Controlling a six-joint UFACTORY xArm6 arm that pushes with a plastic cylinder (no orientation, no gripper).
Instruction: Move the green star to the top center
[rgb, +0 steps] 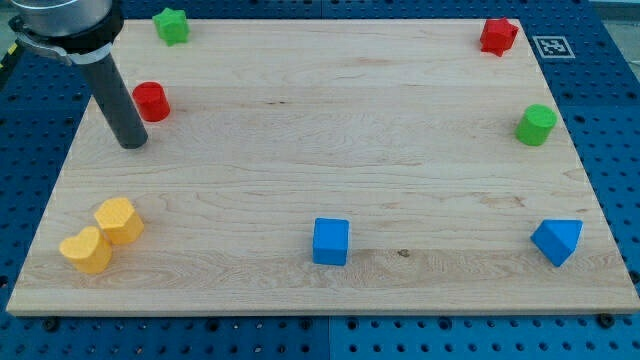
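In the one camera view, the green star sits right up in the board's top left corner, almost on the top edge, and that's the piece that has to travel along that edge to the top centre. It looks like a small, light, rigid plastic block, the sort that should slide easily on smooth wood but may spin when nudged off-centre, since its points give no flat face to push on. No taking hold here: there are no jaws at all on this arm, only a plain rod, so nothing can clamp or release. My judgement is that the push belongs on the star's left side, aimed through its middle, keeping it from slipping off the top edge. Now the arm: the dark rod comes down from the view's top left, leaning slightly, and my tip rests on the wood near the left edge, below the star and well apart from it. The red cylinder stands just beside the rod, on its right, between tip and star; whether they touch I cannot tell. It looks like the tip must get round that cylinder and reach the star's left, a tight spot by the corner.
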